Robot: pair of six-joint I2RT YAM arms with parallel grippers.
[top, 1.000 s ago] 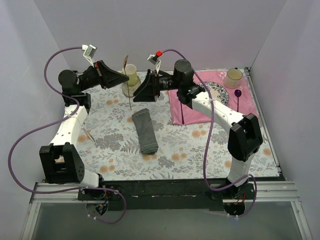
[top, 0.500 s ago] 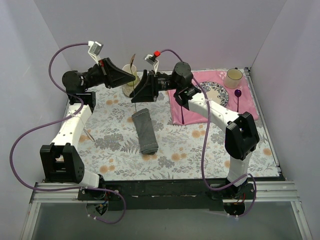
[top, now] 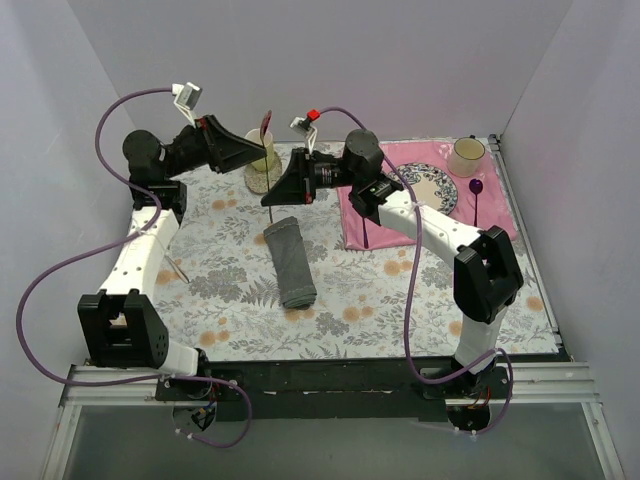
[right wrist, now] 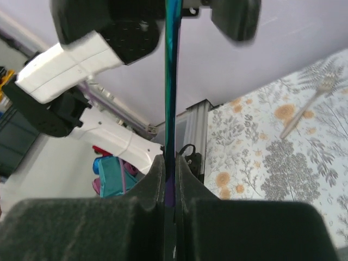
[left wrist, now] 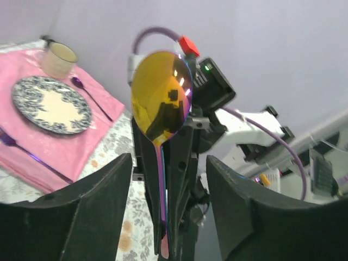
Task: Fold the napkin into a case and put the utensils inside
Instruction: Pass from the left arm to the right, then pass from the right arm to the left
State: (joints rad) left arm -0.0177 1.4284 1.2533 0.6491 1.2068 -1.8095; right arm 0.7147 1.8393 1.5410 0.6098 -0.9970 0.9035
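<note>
Standing by the table: the right gripper (right wrist: 169,173) is clamped tight on the thin handle of the spoon (left wrist: 160,95) and holds it upright, bowl on top, gold fading to purple (super shiny, you can see reflections in it). This is up in the air toward 12 o'clock of the table.

The left gripper (top: 253,160) comes in from the 9 o'clock side with its fingers (left wrist: 92,217) spread wide. The spoon handle stands in the gap between them, touching neither one as far as I can tell.

The napkin (top: 288,262) lies flat near the middle of the flowery tablecloth (top: 230,300), at 6 o'clock below the two grippers. It's folded into a long narrow strip and nothing is touching it. The little silver fork (right wrist: 307,106) lies on the cloth well off at the napkin's 9 o'clock.

Over at the napkin's 2 o'clock is the pink placemat (top: 400,225) with a patterned plate (top: 437,181) on it. A cup (top: 467,155) sits at the plate's 1 o'clock, a purple spoon (top: 478,190) at its 3 o'clock and a purple fork (top: 365,235) at its 8 o'clock.
</note>
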